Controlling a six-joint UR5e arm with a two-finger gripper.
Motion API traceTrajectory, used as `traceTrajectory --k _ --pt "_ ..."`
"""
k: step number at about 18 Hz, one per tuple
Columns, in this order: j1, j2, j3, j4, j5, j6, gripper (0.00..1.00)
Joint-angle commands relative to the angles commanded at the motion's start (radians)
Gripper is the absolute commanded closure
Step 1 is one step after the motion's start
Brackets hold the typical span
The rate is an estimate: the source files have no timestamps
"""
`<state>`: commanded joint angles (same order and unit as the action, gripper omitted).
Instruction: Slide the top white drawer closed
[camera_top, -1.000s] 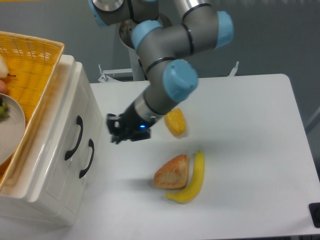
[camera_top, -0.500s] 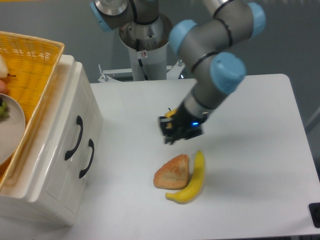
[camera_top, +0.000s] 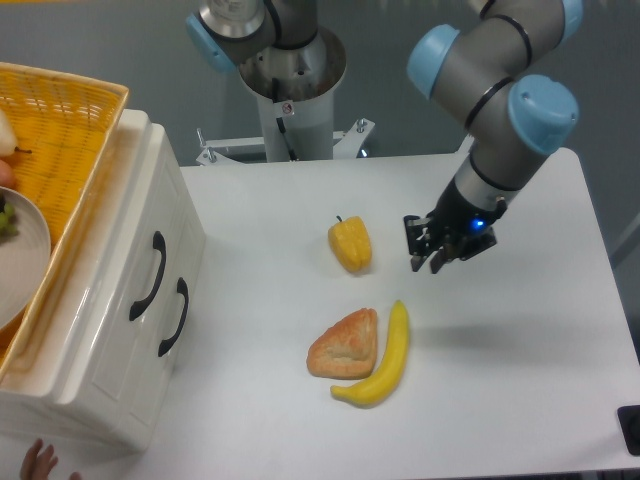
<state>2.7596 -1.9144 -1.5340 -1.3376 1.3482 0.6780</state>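
Moved rightward since the earlier frames, away from the cabinet: gripper (camera_top: 428, 256) now hovering above the right half of the table (camera_top: 520, 380), fingers (camera_top: 416, 261) slightly apart, clamped on nothing. Nearest on the table: banana (camera_top: 384, 359) touching a bread piece (camera_top: 346, 344) at its left. Farther back, yellow pepper (camera_top: 350, 244), just left of the gripper. At far left, top white drawer (camera_top: 125, 270) flush within the white cabinet (camera_top: 105, 400), dark handle (camera_top: 149, 275) facing right. Yellow woven basket (camera_top: 60, 140) resting on top.
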Motion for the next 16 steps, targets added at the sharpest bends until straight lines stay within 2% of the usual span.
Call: traceTrajectory --k 2,3,4,8,12,16 --pt "0.009 -0.003 0.0 0.002 0.023 0.003 0.48" --pt "0.012 -0.006 0.002 0.003 0.029 0.014 0.3" --pt "0.014 -0.008 0.002 0.014 0.038 0.035 0.0" --pt "0.025 -0.009 0.002 0.044 0.049 0.077 0.0" --pt "0.066 -0.009 0.006 0.086 0.1 0.326 0.0" --pt "0.106 -0.017 0.018 0.123 0.118 0.499 0.0"
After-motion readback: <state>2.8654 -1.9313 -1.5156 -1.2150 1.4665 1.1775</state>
